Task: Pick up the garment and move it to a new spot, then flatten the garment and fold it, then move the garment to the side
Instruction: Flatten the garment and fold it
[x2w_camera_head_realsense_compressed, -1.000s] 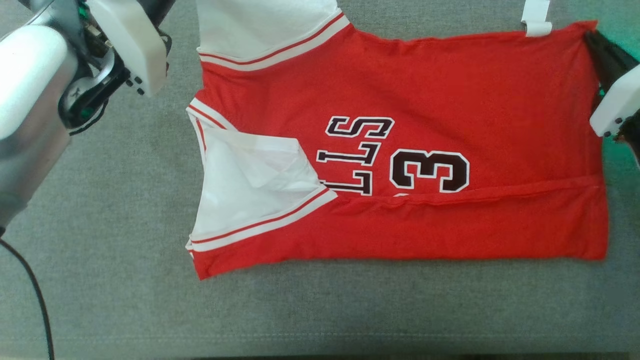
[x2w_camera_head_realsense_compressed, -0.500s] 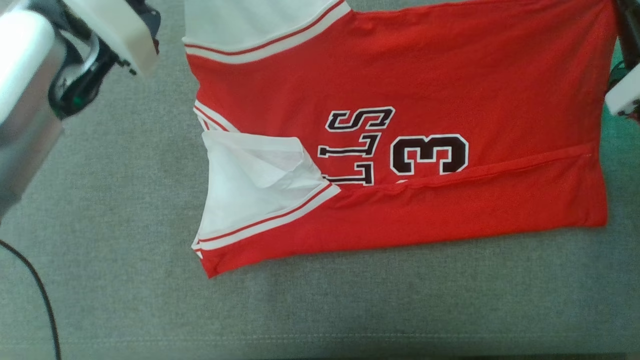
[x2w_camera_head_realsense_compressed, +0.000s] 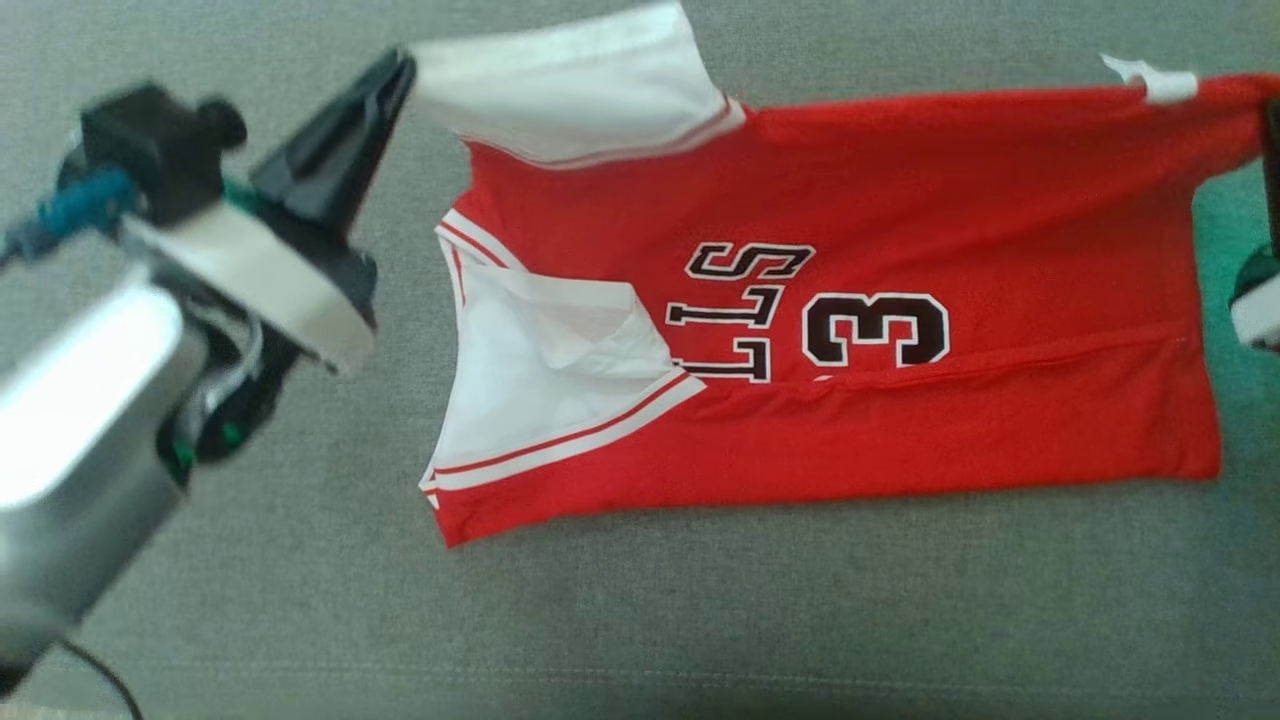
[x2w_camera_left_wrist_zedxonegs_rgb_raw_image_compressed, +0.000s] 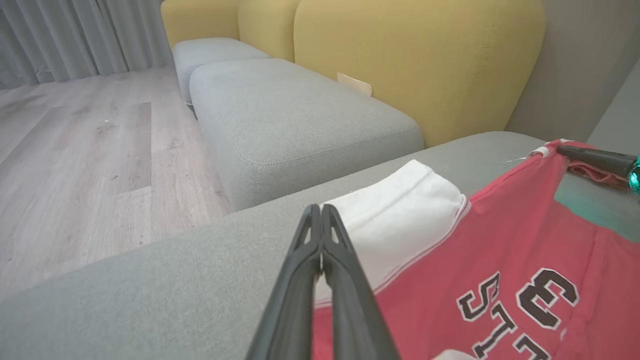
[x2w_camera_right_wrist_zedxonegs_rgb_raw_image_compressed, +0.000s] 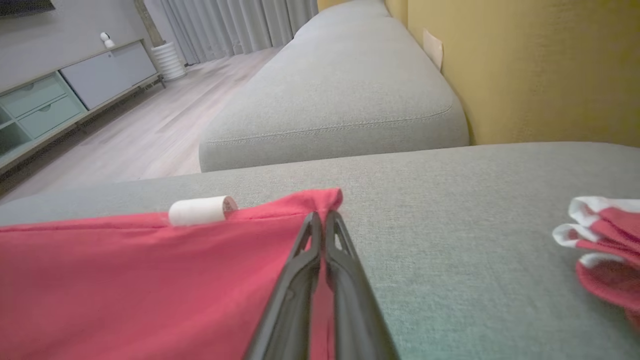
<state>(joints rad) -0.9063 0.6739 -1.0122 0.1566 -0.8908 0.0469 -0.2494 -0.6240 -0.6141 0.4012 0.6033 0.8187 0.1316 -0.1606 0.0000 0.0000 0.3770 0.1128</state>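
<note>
The garment (x2w_camera_head_realsense_compressed: 900, 230), a red jersey with white shoulder panels, lies across the grey cushion (x2w_camera_head_realsense_compressed: 700, 620) with collar end to the left and hem to the right. Its near long edge is already folded up over the lettering. The far edge is raised off the cushion at both ends. The left gripper (x2w_camera_head_realsense_compressed: 395, 75) has its fingers pressed together on the far white shoulder panel (x2w_camera_left_wrist_zedxonegs_rgb_raw_image_compressed: 400, 220), and the right gripper (x2w_camera_right_wrist_zedxonegs_rgb_raw_image_compressed: 322, 220) is clamped the same way on the far hem corner, just right of a small white tag (x2w_camera_right_wrist_zedxonegs_rgb_raw_image_compressed: 200, 210).

The step in hand looks like the second lengthwise fold. To do it well, both arms should probably carry the far edge towards the near side at one height and one pace, with the cloth just taut between them, and lay it parallel to the first fold. The soft knit will likely sag in the middle if the tension drops.

In the head view the right gripper is cut off at the right edge, the left arm is blurred, and the near fold covers part of the print. A red and white bundle (x2w_camera_right_wrist_zedxonegs_rgb_raw_image_compressed: 605, 240) at the right of the right wrist view is cropped; I cannot tell what it is
</note>
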